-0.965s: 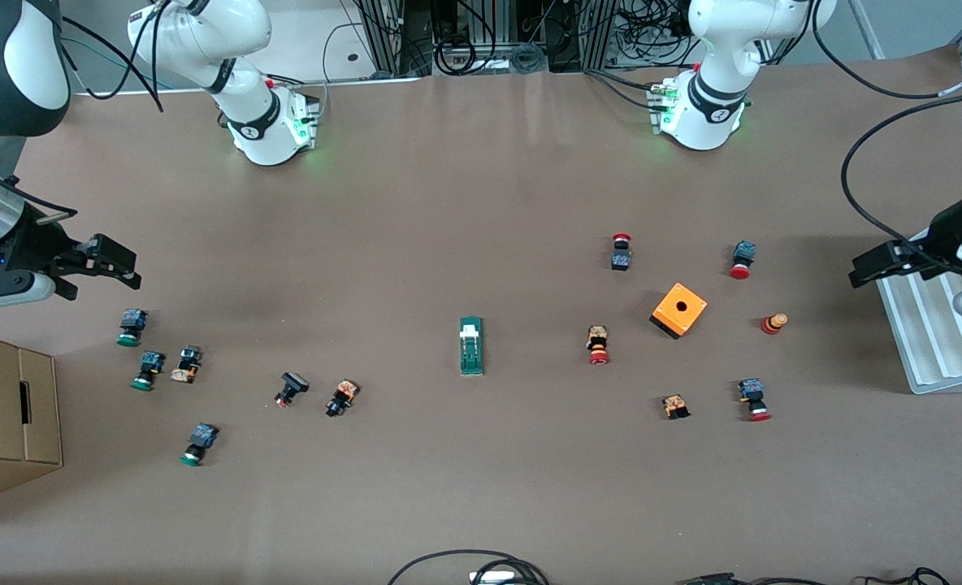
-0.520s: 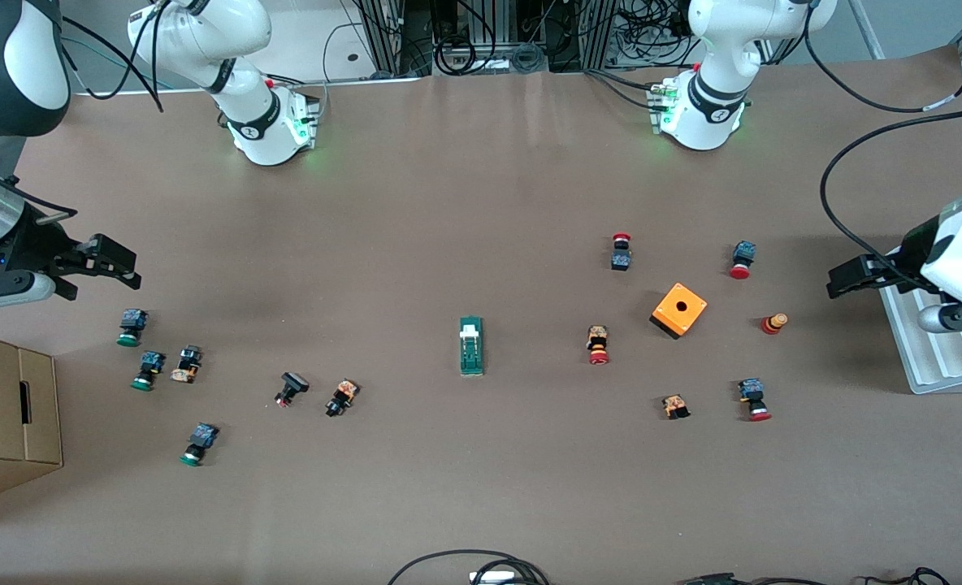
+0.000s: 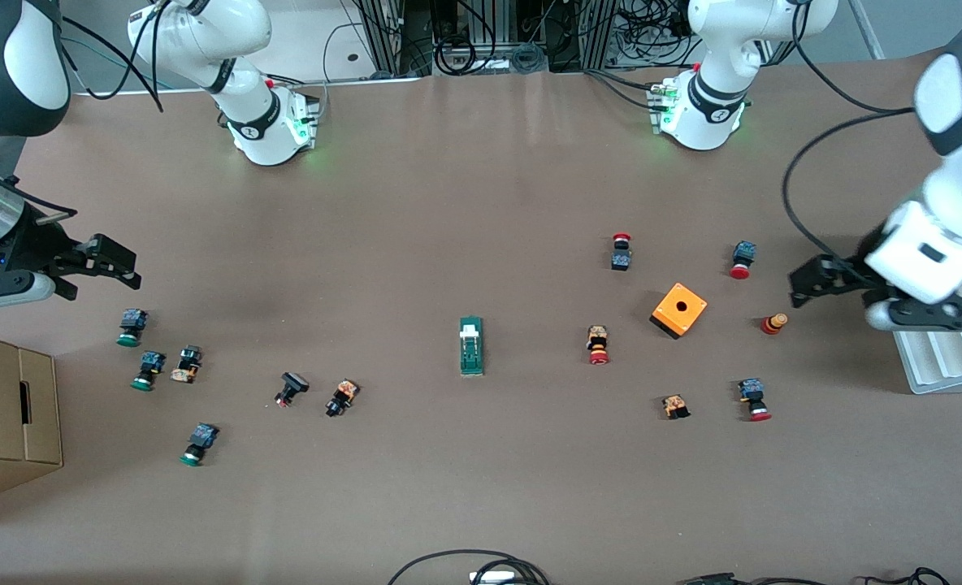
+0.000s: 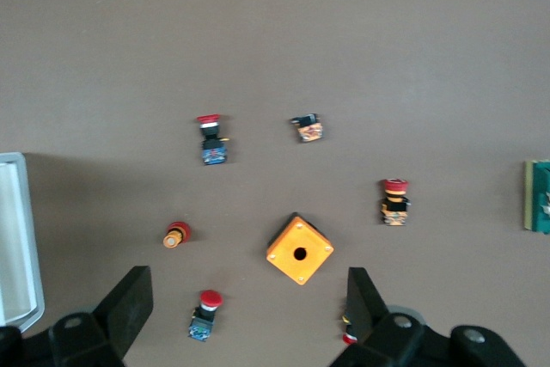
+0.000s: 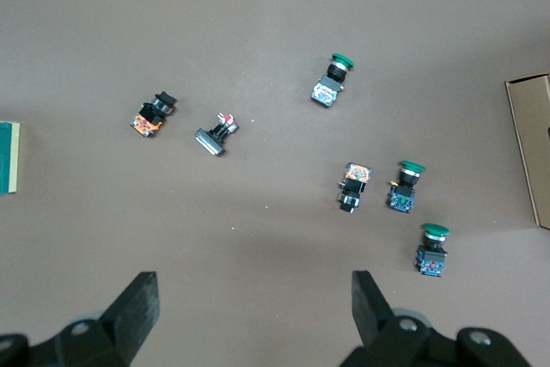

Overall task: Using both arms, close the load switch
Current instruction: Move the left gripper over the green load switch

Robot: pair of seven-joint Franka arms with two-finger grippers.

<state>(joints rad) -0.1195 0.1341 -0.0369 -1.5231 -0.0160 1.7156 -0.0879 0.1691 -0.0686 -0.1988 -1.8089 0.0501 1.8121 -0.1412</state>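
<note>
My left gripper hangs over the table near the orange box, fingers spread wide, holding nothing. My right gripper waits at its own end, equally agape and empty. The load switch lies mid-table, well apart from both. I judge I should bring both in level, one bracing the body, one pressing the white lever.

Load switch flat at table centre, white lever end toward arm bases, well apart from both grippers. Left gripper open in air, near orange box. Right gripper open above green push-buttons, arm waiting.
</note>
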